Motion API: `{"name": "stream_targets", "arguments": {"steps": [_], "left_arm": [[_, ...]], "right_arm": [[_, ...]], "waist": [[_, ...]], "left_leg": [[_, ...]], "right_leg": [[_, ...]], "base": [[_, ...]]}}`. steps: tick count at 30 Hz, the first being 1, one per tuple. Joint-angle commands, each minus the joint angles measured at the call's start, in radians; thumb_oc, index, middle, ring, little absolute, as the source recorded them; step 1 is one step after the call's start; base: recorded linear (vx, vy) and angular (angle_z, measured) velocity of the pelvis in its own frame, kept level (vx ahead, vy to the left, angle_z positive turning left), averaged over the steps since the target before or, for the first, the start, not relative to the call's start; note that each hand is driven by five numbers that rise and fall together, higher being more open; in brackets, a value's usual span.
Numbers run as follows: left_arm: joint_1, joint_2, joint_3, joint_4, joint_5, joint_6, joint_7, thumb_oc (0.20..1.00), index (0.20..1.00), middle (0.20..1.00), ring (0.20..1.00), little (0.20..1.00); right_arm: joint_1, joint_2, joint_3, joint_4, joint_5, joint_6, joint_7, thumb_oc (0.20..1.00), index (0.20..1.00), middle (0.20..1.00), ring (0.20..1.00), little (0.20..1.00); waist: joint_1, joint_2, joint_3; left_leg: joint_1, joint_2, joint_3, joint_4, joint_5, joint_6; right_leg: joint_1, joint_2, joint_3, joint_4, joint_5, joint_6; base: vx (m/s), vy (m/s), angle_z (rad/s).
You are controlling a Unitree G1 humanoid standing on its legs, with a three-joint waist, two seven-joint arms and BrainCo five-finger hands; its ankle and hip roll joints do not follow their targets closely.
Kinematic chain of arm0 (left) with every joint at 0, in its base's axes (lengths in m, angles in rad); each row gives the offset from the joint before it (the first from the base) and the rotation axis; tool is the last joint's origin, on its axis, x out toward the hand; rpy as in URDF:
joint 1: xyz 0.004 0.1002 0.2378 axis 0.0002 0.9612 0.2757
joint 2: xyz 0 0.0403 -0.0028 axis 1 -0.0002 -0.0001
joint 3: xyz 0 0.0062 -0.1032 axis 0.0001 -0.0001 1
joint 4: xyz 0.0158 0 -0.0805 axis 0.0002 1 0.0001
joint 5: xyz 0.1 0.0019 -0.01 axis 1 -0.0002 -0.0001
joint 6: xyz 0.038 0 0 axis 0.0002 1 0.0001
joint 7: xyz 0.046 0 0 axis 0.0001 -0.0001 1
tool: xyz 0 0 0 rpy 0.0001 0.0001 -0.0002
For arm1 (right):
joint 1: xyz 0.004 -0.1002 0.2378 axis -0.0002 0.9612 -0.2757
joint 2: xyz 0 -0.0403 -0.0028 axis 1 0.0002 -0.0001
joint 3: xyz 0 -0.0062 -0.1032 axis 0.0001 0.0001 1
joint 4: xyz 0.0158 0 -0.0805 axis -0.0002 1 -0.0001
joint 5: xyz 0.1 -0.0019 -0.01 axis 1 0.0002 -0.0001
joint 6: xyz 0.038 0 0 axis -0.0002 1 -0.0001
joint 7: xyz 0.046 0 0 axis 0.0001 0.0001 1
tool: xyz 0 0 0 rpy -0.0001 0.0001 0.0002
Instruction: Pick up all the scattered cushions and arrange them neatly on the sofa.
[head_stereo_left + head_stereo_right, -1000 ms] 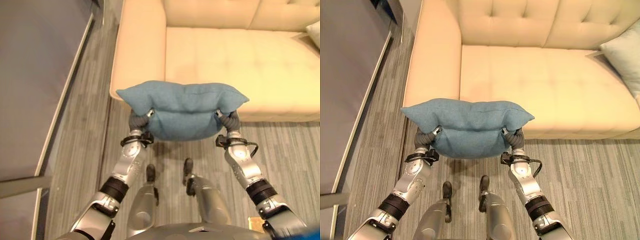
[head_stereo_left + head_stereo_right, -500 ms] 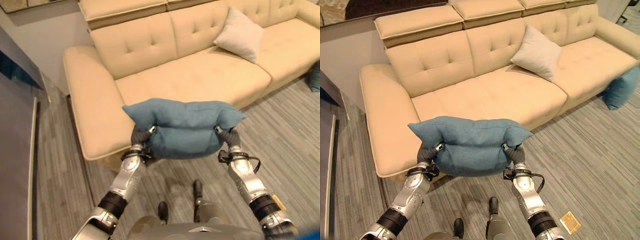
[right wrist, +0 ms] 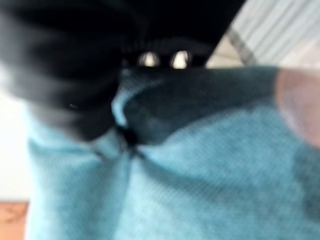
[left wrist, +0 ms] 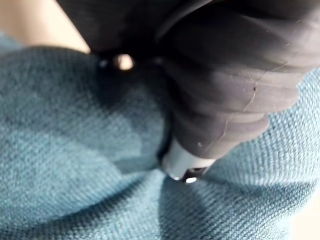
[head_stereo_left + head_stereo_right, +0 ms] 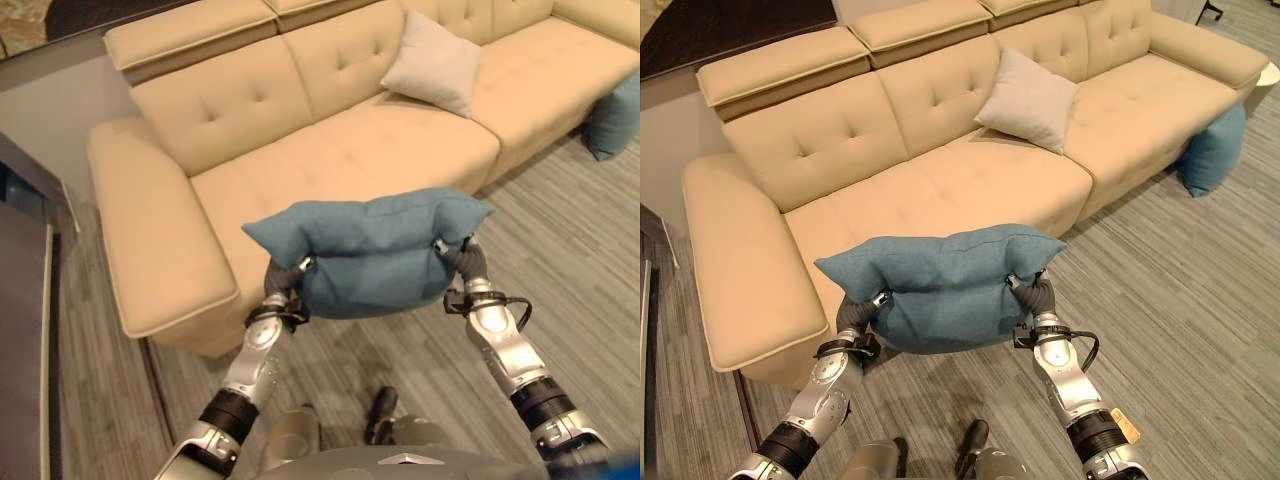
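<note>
1. Blue cushion (image 5: 945, 285) hangs in the air between my two hands, in front of the beige sofa (image 5: 910, 200), its long axis running side to side, level.
2. My left hand (image 5: 852, 318) presses into its left end and my right hand (image 5: 1040, 296) into its right end; the fingers are buried in the fabric, so I cannot tell how far they curl.
3. The bare seat lies ahead of the cushion, past its far edge.
4. A cream cushion (image 5: 1028, 100) leans on the backrest; another blue cushion (image 5: 1212, 150) sits on the floor against the sofa's far right end.
</note>
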Motion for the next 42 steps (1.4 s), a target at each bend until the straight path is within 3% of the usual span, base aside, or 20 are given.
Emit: {"name": "stream_targets", "arguments": {"steps": [1,2,3,8,10,13,15,18,20,23,27,28,29,31,33,34,37,40,42], "left_arm": [[-0.116,-0.038,-0.07,-0.157,0.016,-0.064,-0.064,0.2,0.2,0.2,0.2,0.2],[-0.114,-0.038,-0.07,-0.161,0.015,-0.062,-0.064,0.2,0.2,0.2,0.2,0.2],[-0.109,-0.031,-0.062,-0.167,0.013,-0.061,-0.064,0.2,0.2,0.2,0.2,0.2],[-0.1,-0.007,-0.066,-0.176,0.015,-0.056,-0.065,0.2,0.2,0.2,0.2,0.2],[-0.092,0.006,-0.068,-0.186,0.019,-0.048,-0.068,0.2,0.2,0.2,0.2,0.2],[-0.099,0.031,-0.075,-0.196,0.03,-0.043,-0.075,0.2,0.2,0.2,0.2,0.2],[-0.104,0.038,-0.085,-0.195,0.042,-0.042,-0.073,0.2,0.2,0.2,0.2,0.2],[-0.112,0.042,-0.089,-0.197,0.039,-0.044,-0.071,0.2,0.2,0.2,0.2,0.2],[-0.124,0.035,-0.097,-0.188,0.022,-0.046,-0.077,0.2,0.2,0.2,0.2,0.2],[-0.136,0.028,-0.1,-0.184,0.022,-0.052,-0.076,0.2,0.2,0.2,0.2,0.2],[-0.134,0.019,-0.092,-0.176,0.035,-0.054,-0.078,0.2,0.2,0.2,0.2,0.2],[-0.129,0.007,-0.093,-0.171,0.018,-0.053,-0.085,0.2,0.2,0.2,0.2,0.2],[-0.136,-0.003,-0.099,-0.162,0.013,-0.052,-0.092,0.2,0.2,0.2,0.2,0.2],[-0.142,-0.007,-0.105,-0.164,0.005,-0.052,-0.094,0.2,0.2,0.2,0.2,0.2],[-0.145,-0.007,-0.112,-0.163,0.004,-0.046,-0.091,0.2,0.2,0.2,0.2,0.2],[-0.147,-0.005,-0.121,-0.16,0.007,-0.042,-0.097,0.2,0.2,0.2,0.2,0.2],[-0.138,0.01,-0.117,-0.179,0.026,-0.033,-0.092,0.2,0.2,0.2,0.2,0.2],[-0.128,0.016,-0.112,-0.185,0.027,-0.03,-0.096,0.2,0.2,0.2,0.2,0.2],[-0.105,0.033,-0.107,-0.2,0.028,-0.026,-0.095,0.2,0.2,0.2,0.2,0.2]], "right_arm": [[-0.107,0.057,0.08,-0.089,-0.027,-0.092,0.029,0.2,0.2,0.2,0.2,0.2],[-0.107,0.059,0.08,-0.089,-0.028,-0.091,0.027,0.2,0.2,0.2,0.2,0.2],[-0.113,0.069,0.079,-0.088,-0.027,-0.088,0.032,0.2,0.2,0.2,0.2,0.2],[-0.11,0.1,0.08,-0.072,-0.033,-0.085,0.037,0.2,0.2,0.2,0.2,0.2],[-0.106,0.11,0.078,-0.069,-0.033,-0.083,0.043,0.2,0.2,0.2,0.2,0.2],[-0.109,0.115,0.071,-0.081,-0.032,-0.081,0.058,0.2,0.2,0.2,0.2,0.2],[-0.109,0.121,0.069,-0.084,-0.032,-0.081,0.06,0.2,0.2,0.2,0.2,0.2],[-0.115,0.12,0.063,-0.094,-0.021,-0.085,0.058,0.2,0.2,0.2,0.2,0.2],[-0.13,0.114,0.064,-0.091,-0.008,-0.087,0.047,0.2,0.2,0.2,0.2,0.2],[-0.143,0.109,0.068,-0.094,-0.014,-0.087,0.043,0.2,0.2,0.2,0.2,0.2],[-0.139,0.104,0.067,-0.086,-0.006,-0.095,0.052,0.2,0.2,0.2,0.2,0.2],[-0.11,0.093,0.053,-0.098,-0.001,-0.095,0.055,0.2,0.2,0.2,0.2,0.2],[-0.092,0.082,0.043,-0.106,0.012,-0.1,0.051,0.2,0.2,0.2,0.2,0.2],[-0.089,0.073,0.037,-0.117,0.02,-0.106,0.042,0.2,0.2,0.2,0.2,0.2],[-0.08,0.076,0.031,-0.128,0.021,-0.104,0.036,0.2,0.2,0.2,0.2,0.2],[-0.078,0.079,0.022,-0.131,0.024,-0.105,0.033,0.2,0.2,0.2,0.2,0.2],[-0.073,0.09,0.021,-0.134,0.014,-0.111,0.022,0.2,0.2,0.2,0.2,0.2],[-0.068,0.092,0.019,-0.137,0.015,-0.108,0.027,0.2,0.2,0.2,0.2,0.2],[-0.06,0.117,0.021,-0.13,0.002,-0.1,0.033,0.2,0.2,0.2,0.2,0.2]], "waist": [[0.033,-0.004,-0.03],[0.044,-0.005,-0.029],[0.067,-0.012,-0.044],[0.082,-0.041,-0.062],[0.093,-0.048,-0.068],[0.077,-0.05,-0.052],[0.069,-0.043,-0.047],[0.046,-0.037,-0.033],[0.014,-0.04,-0.016],[0.002,-0.047,-0.014],[-0.005,-0.059,-0.032],[-0.015,-0.058,-0.049],[-0.033,-0.062,-0.05],[-0.038,-0.069,-0.041],[-0.044,-0.072,-0.036],[-0.045,-0.077,-0.038],[-0.022,-0.084,-0.037],[-0.015,-0.088,-0.037],[-0.001,-0.089,-0.049]], "left_leg": [[-0.061,-0.024,0.015,-0.005,0.097,0.014],[-0.075,-0.02,0.027,-0.012,0.119,0.01],[-0.053,-0.019,0.03,-0.034,0.107,0.029],[0.012,-0.029,0.029,-0.048,0.069,0.061],[0.045,-0.035,0.043,-0.048,0.04,0.079],[0.088,-0.035,0.036,-0.038,0.003,0.101],[0.112,-0.033,0.018,-0.027,-0.025,0.108],[0.159,-0.043,-0.05,-0.032,-0.055,0.109],[0.195,-0.063,-0.129,-0.037,-0.075,0.105],[0.204,-0.077,-0.177,-0.033,-0.081,0.101],[0.229,-0.102,-0.246,-0.01,-0.105,0.095],[0.231,-0.091,-0.249,0.007,-0.097,0.074],[0.191,-0.054,-0.183,0.109,-0.084,0.037],[0.123,-0.029,-0.115,0.211,-0.082,0.021],[0.091,0.013,-0.046,0.197,-0.088,0.03],[0.063,0.027,-0.004,0.108,-0.095,0.041],[-0.035,0.052,0.018,0.006,0.035,0.025],[-0.045,0.055,0.031,0.022,0.036,0.023],[0.02,0.029,0.021,-0.006,-0.006,0.055]], "right_leg": [[0.121,0.013,0.103,-0.035,-0.007,0.093],[0.134,0.023,0.112,-0.033,-0.017,0.091],[0.152,0.034,0.123,-0.027,-0.039,0.088],[0.177,0.011,0.125,0.027,-0.074,0.107],[0.161,-0.023,0.121,0.114,-0.043,0.141],[0.091,-0.068,0.12,0.292,0.033,0.203],[0.05,-0.082,0.117,0.345,0.044,0.196],[-0.046,-0.06,0.167,0.229,0.039,0.155],[-0.106,-0.012,0.3,0.078,0.074,0.157],[-0.143,-0.002,0.345,0.045,0.107,0.167],[-0.098,-0.002,0.316,0.023,0.127,0.159],[-0.076,0.001,0.296,0.012,0.115,0.142],[-0.034,-0.01,0.241,-0.008,0.1,0.126],[-0.002,-0.019,0.205,-0.02,0.088,0.113],[0.02,-0.021,0.18,-0.026,0.067,0.104],[0.038,-0.027,0.152,-0.04,0.053,0.108],[0.078,-0.013,0.135,-0.046,0.018,0.109],[0.087,-0.011,0.139,-0.036,0.006,0.106],[0.097,-0.041,0.157,0.058,-0.016,0.138]], "base": [[0.16,0.023,-0.24],[0.36,0.07,-0.41],[0.36,0.088,-0.48],[0.26,0.109,-0.38],[0.2,0.167,-0.29],[0.18,0.179,-0.16],[0.18,0.124,0.29],[0.3,0.042,0.6],[0.35,-0.026,0.73],[0.17,-0.009,1.02],[0.32,-0.054,1.24],[0.38,-0.138,0.95],[0.34,-0.158,1.18],[0.16,-0.116,1.75],[0.12,-0.05,1.0],[0.21,-0.002,0.16],[0.24,0.065,0.38],[0.17,0.113,0.08],[0.3,0.303,-0.23]]}}
